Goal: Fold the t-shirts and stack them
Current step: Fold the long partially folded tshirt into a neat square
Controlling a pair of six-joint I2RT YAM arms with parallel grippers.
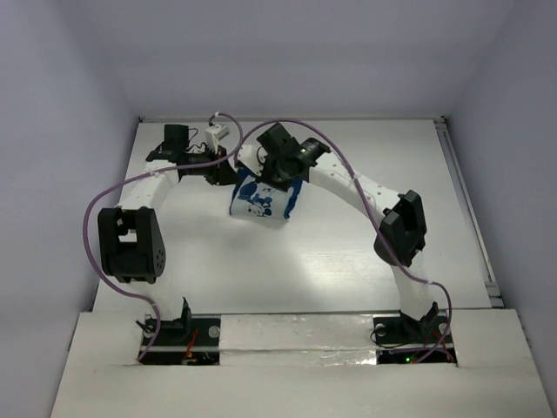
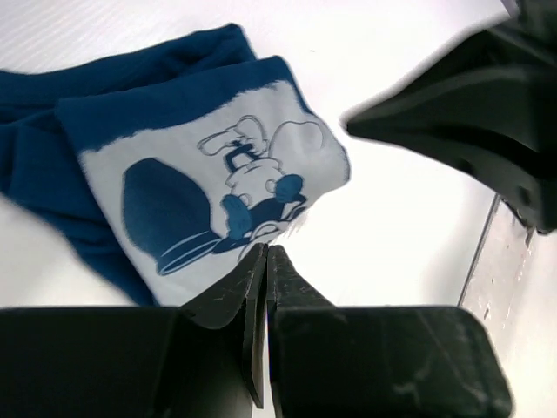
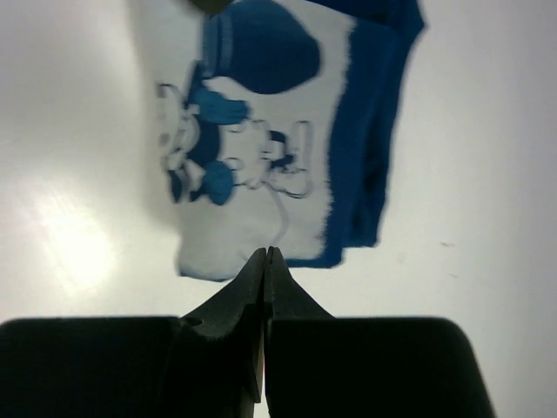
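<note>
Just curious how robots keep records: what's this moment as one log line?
t-shirt: folded bundle, graphic up | left gripper: shut | right gripper: shut

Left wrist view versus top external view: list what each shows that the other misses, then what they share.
Only left wrist: the left hand, fingertips pressed shut, and fine lines of the cartoon print. Only top external: the left arm and right arm whole, with purple cables. Both: the folded navy t-shirt, print up, on the white table.
</note>
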